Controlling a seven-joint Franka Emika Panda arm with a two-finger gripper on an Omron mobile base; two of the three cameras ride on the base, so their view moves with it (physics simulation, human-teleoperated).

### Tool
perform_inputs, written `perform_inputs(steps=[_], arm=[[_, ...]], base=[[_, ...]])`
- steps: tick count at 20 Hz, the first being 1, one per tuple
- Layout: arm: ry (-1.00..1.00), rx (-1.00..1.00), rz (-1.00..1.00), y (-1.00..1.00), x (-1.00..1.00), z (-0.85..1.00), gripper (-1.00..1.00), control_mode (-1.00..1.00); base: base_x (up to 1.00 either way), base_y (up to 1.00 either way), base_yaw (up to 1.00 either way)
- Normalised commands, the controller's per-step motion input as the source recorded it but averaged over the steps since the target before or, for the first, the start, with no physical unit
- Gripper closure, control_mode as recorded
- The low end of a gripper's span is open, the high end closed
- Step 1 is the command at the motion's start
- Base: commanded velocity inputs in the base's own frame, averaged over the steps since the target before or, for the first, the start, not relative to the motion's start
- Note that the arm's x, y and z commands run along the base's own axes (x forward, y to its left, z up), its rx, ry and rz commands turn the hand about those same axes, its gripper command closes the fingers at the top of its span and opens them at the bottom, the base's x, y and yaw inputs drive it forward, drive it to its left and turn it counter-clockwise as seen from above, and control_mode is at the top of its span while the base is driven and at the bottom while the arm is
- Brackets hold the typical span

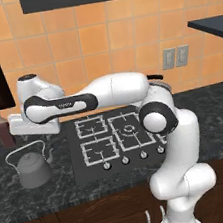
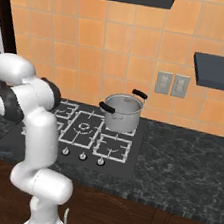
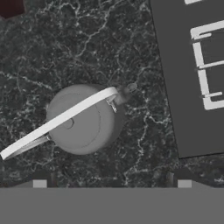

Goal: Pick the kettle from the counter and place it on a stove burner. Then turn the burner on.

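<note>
Hand view: gripper (image 3: 111,183) fingertips spread wide, holding nothing, hovering above the small dull-grey squat metal kettle (image 3: 81,119) on the dark marbled stone counter (image 3: 65,52), left of the black cooktop (image 3: 183,87). Thin arched wire handle (image 3: 61,118) runs 8 to 2 o'clock, spout (image 3: 127,89) at 2. Likely light, rigid, slick; pinch the handle at its apex, jaws across it. Open counter all round; cooktop edge at 3. Farther off, the largest square grey grate burner (image 1: 129,129) is free; shiny steel lidless pot (image 2: 121,111) stands behind it
</note>
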Motion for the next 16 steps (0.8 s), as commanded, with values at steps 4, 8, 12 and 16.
perform_inputs(steps=[4,8,12,16], arm=[[0.0,-0.02,-0.16,0.0,0.0,-0.05,-1.0,-1.0],[0.0,0.0,-0.22,0.0,0.11,-0.25,-1.0,-1.0],[0.04,0.0,-0.18,0.0,0.24,-0.31,-1.0,-1.0],[0.1,0.0,-0.14,0.0,0.27,-0.55,-1.0,-1.0]], base=[[0.0,0.0,0.0],[0.0,0.0,0.0],[0.0,0.0,0.0],[0.0,0.0,0.0]])
